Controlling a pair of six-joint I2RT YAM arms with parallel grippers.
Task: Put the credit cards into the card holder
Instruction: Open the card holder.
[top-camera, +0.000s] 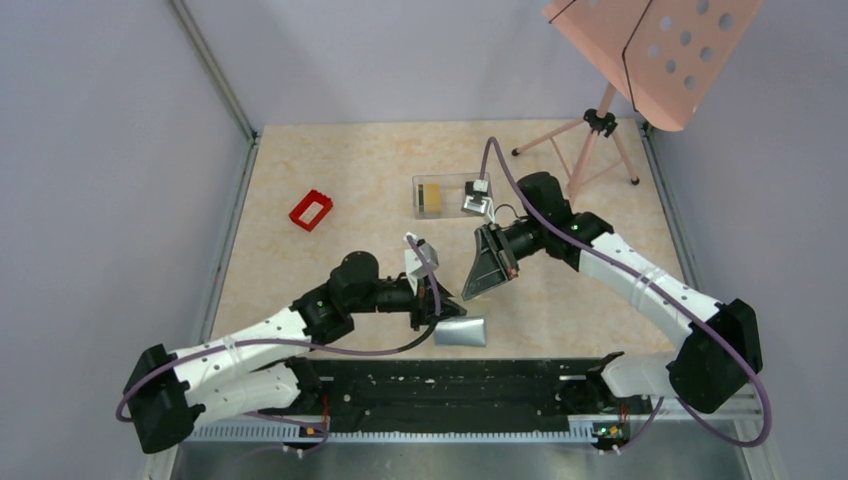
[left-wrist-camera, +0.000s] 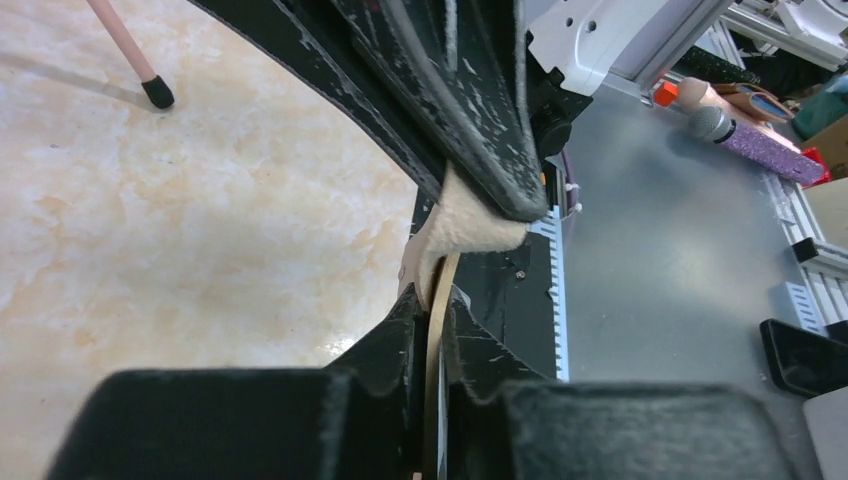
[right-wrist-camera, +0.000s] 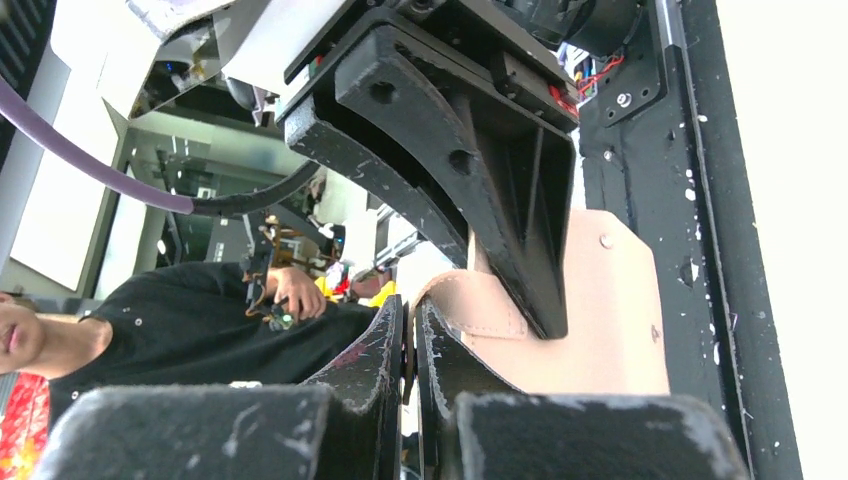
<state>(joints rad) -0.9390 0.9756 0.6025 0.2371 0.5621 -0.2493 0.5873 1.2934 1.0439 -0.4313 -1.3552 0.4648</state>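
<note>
The beige-tan card holder (top-camera: 462, 333) hangs partly open between both grippers near the table's front edge, with its pale lining facing up. My left gripper (top-camera: 443, 308) is shut on a thin tan-gold edge of it (left-wrist-camera: 430, 300). My right gripper (top-camera: 470, 292) is shut on a curved flap of the card holder (right-wrist-camera: 410, 310), whose tan outer face (right-wrist-camera: 610, 320) shows in the right wrist view. The cream edge of the card holder (left-wrist-camera: 470, 225) meets the right fingers (left-wrist-camera: 470, 130). A yellow-gold credit card (top-camera: 432, 195) lies in a clear box. A black card partly shows there too.
The clear plastic box (top-camera: 447, 180) stands at mid-table behind the grippers. A red rectangular frame (top-camera: 311, 209) lies to the left. A pink music stand's tripod (top-camera: 598, 140) stands at the back right. A black rail (top-camera: 450, 385) runs along the front edge.
</note>
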